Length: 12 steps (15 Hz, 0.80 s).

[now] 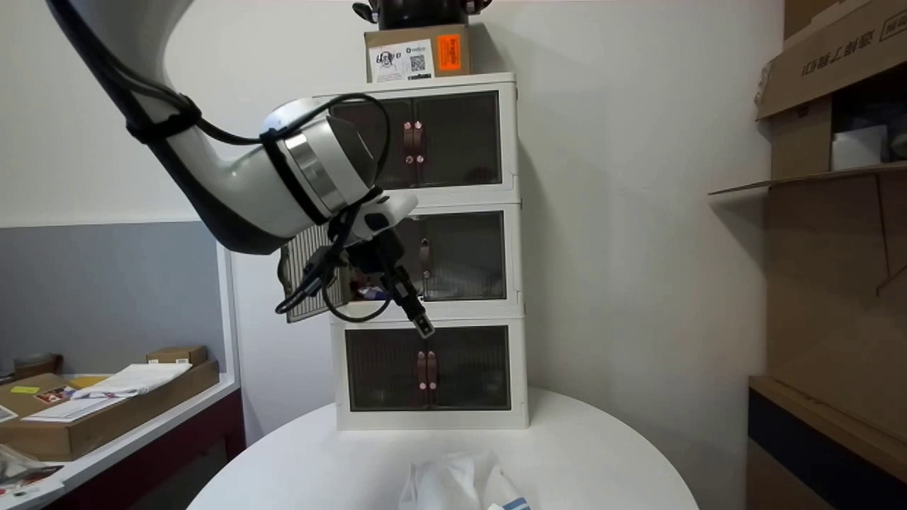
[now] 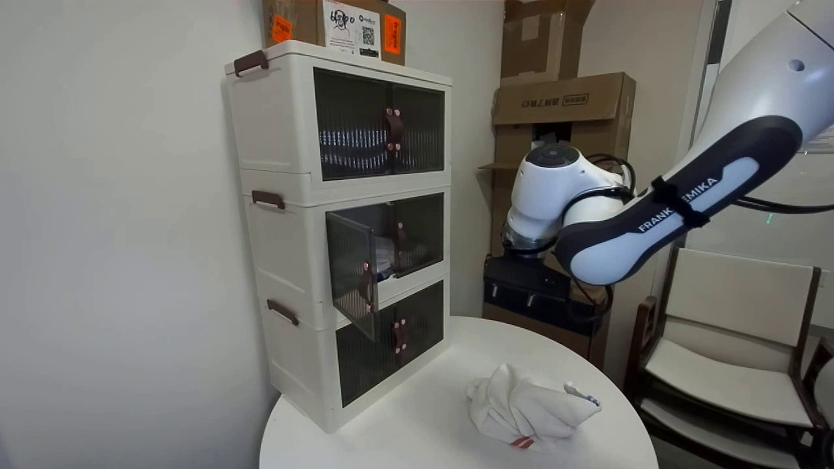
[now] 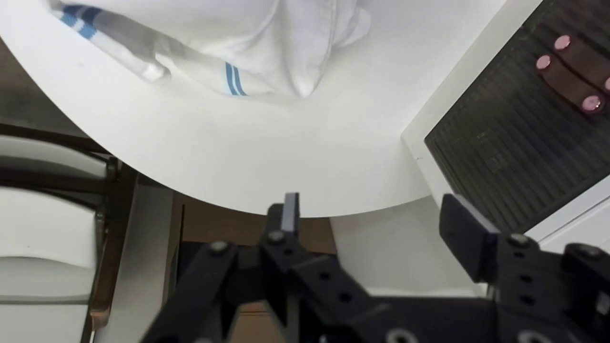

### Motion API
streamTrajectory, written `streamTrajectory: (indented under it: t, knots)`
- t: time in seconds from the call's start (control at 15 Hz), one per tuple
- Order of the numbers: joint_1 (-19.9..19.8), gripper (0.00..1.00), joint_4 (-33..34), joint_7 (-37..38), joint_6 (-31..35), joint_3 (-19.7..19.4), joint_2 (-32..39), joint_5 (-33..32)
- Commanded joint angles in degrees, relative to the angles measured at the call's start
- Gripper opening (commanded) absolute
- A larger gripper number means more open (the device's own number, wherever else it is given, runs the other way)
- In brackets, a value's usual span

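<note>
Out in front of the cabinet (image 2: 280, 143), the claw (image 3: 376, 221) hangs wide and empty; the white cloth (image 2: 521, 407) lies on the tabletop (image 2: 401, 423), and one careless swing could clip the middle-tier door (image 2: 352, 267) (it's ajar!).

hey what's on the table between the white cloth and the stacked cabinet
Only bare white tabletop lies between the cloth and the cabinet, as both exterior views and the wrist view show.
</note>
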Motion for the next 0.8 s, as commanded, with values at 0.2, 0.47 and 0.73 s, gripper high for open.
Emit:
streamTrajectory:
  t: [0.2, 0.47, 0.73]
  knots:
    - [-17.78, 0.99, 0.46, -10.92, 2.22, 20.01, 6.50, 14.34]
    - [-18.35, 0.99, 0.58, -10.85, 2.11, 20.21, 6.99, 14.08]
    - [-18.40, 0.99, 0.60, -10.87, 2.11, 20.21, 6.99, 14.08]
